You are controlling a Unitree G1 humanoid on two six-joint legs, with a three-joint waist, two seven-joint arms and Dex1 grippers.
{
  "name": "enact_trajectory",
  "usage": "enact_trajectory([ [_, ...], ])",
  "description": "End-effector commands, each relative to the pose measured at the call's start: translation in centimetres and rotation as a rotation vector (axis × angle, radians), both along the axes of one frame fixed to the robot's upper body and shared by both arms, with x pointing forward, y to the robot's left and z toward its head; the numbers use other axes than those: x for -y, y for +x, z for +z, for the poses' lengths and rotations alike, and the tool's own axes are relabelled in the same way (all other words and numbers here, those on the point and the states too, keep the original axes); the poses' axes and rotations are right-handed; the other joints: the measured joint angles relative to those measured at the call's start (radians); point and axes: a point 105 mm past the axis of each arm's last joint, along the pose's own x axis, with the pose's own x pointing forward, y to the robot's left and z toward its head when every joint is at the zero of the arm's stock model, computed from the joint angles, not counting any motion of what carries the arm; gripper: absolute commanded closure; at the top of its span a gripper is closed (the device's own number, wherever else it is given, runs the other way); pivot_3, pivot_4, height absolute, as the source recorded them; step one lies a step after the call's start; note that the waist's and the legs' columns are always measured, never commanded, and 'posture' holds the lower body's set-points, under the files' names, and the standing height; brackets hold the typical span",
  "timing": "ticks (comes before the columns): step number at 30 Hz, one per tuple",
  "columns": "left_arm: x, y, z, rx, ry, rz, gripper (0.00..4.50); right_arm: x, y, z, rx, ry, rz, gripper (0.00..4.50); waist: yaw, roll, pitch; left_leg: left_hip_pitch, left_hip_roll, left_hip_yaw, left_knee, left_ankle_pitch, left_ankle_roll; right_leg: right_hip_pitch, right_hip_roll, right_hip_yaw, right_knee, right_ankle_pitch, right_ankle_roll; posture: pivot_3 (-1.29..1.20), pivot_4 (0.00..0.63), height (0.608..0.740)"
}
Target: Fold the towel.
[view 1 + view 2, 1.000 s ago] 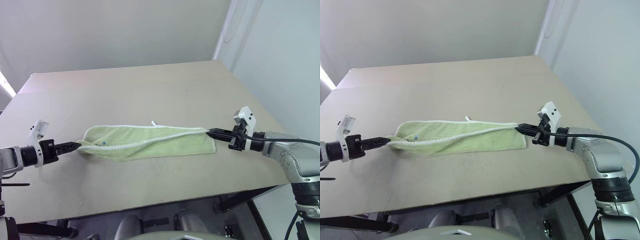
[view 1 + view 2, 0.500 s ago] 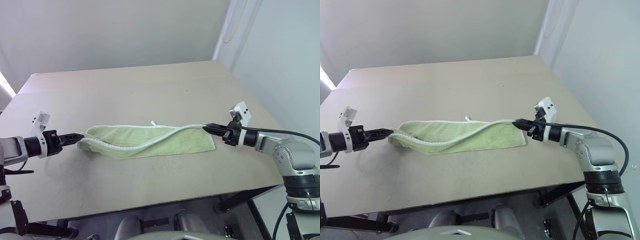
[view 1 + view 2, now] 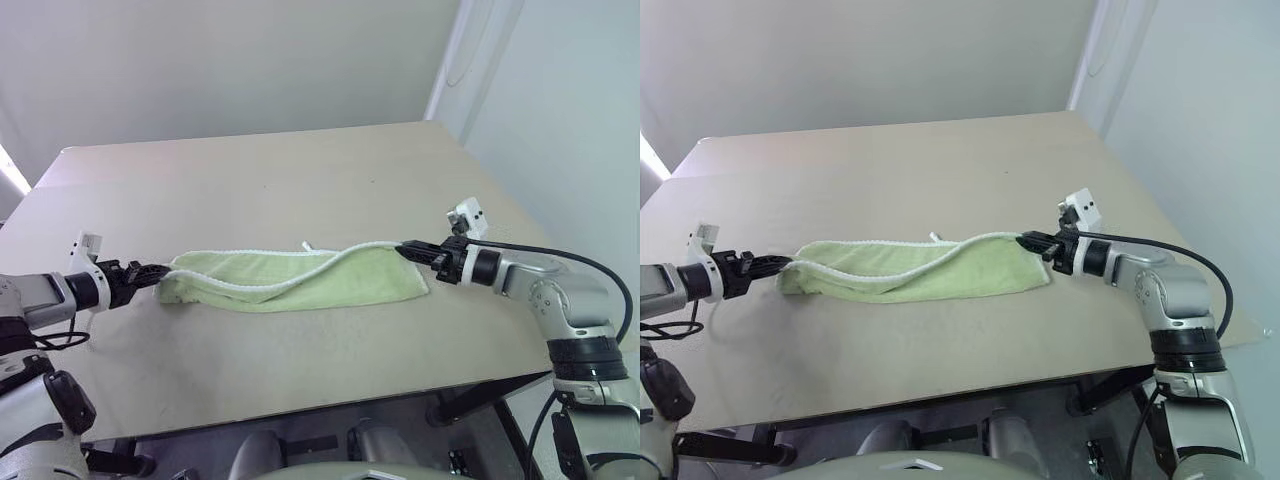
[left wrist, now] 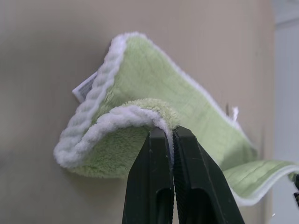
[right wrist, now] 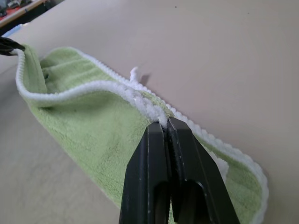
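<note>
Plain beige rectangular tabletop (image 3: 300, 170) with a smooth matte surface, stretching away toward a pale grey wall (image 3: 200, 60). Dark table legs (image 3: 470, 405) under the near edge. White wall panel (image 3: 560, 110) along the right side, with a thin looping grey cord (image 3: 1110, 45) hanging near the corner.

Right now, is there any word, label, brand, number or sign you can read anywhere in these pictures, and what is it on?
No text can be read.
Towel: its white tag pokes out at the stitched edge, but any print on it is too small and blurred to read.
Table: no writing visible.
Left pincer and right pincer: plain black fingers, no markings.
</note>
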Motion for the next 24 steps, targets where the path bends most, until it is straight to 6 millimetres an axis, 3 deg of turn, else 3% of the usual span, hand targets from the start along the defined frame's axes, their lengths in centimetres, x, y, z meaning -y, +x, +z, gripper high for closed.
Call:
enact_trajectory([
  [1, 0.0, 0.9, 1.4, 0.040, -0.019, 0.029, 4.50, -0.2, 1.1, 1.0, 0.013, 0.017, -0.028, 4.49, 0.000, 0.000, 0.000, 0.000, 0.000, 0.000, 0.000, 0.000, 0.000, 0.000, 0.000, 0.000, 0.000, 0.000, 0.000, 0.00, 0.000, 0.740],
  [14, -1.8, 2.1, 0.2, 0.000, 0.008, 0.189, 4.50, 0.8, 3.4, -1.0, -0.051, -0.025, -0.158, 4.49, -0.002, 0.000, 0.000, 0.000, 0.000, 0.000, 0.000, 0.000, 0.000, 0.000, 0.000, 0.000, 0.000, 0.001, 0.002, 0.00, 0.000, 0.740],
  [24, -1.1, 4.3, 0.8, 0.060, 0.011, 0.218, 4.50, 0.9, 3.9, -1.0, -0.038, -0.030, -0.175, 4.49, -0.002, 0.000, 0.000, 0.000, -0.001, 0.000, 0.000, 0.000, 0.000, 0.000, -0.001, 0.000, 0.000, 0.002, 0.002, 0.00, 0.000, 0.740],
])
